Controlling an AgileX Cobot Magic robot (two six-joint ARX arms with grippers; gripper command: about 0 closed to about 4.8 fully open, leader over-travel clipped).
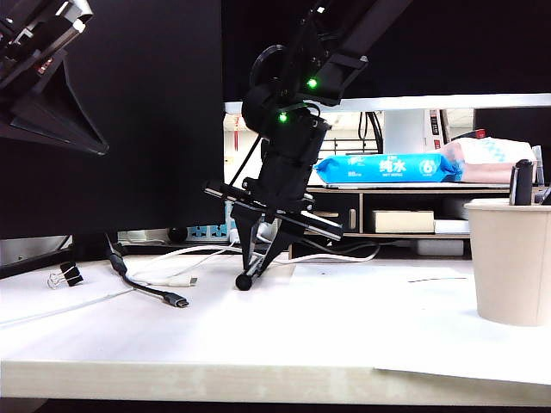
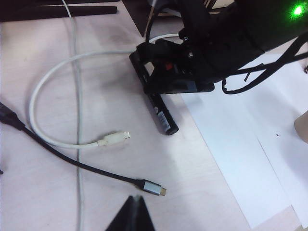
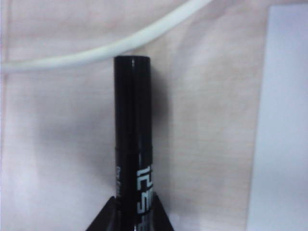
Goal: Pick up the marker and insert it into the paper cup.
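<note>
The black marker with white lettering lies flat on the pale table, and its free end points at a white cable. My right gripper is down at the table with one finger against each side of the barrel, shut on it. Seen from the left wrist view, the marker sticks out from under the right gripper. In the exterior view that gripper stands at the table's middle left. The beige paper cup stands upright at the far right. My left gripper hangs above the table, shut and holding nothing.
A black cable with a metal plug and a looped white cable lie by the marker. A binder clip sits far left. White paper sheets cover the table toward the cup. A dark pen-like object sticks out of the cup.
</note>
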